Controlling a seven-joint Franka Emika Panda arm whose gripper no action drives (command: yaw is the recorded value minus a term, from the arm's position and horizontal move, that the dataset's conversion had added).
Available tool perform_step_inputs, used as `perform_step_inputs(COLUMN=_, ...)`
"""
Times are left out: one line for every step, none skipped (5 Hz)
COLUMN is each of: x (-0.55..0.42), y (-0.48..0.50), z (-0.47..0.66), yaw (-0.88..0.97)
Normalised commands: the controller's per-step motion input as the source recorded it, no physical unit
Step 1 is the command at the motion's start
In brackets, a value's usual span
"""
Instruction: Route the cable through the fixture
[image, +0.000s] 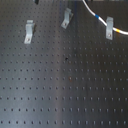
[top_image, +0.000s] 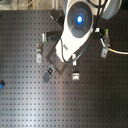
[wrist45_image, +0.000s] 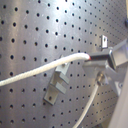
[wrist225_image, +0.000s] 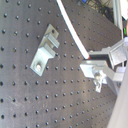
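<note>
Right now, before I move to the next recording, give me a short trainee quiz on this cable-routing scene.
1. True or false: in the first wrist view, the gripper is shut on the cable.
2. How many metal clips stand on the board in the first exterior view?
3. The cable's bands are: A red, green; B blue, yellow; C black, orange.
Key: 1 true; 2 three: left clip, slanted fixture, right clip; 3 B.

In the first exterior view there are three metal clips on the perforated board (image: 60, 85): the paler clip (image: 29, 31), the slanted fixture (image: 66, 18), the upright clip (image: 109, 27). One white cable (image: 92, 13).
</note>
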Motion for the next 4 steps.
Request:
perform_step_inputs(x=-0.046, y=0.042, z=0.0, yaw=0.0)
perform_step_inputs(x=0.0, y=0.0, z=0.0, yaw=-0.04)
perform_step_inputs(x=-0.091, y=0.263, z=0.27, yaw=0.46)
perform_step_inputs(x=-0.023, y=0.057, z=0.27, yaw=0.66)
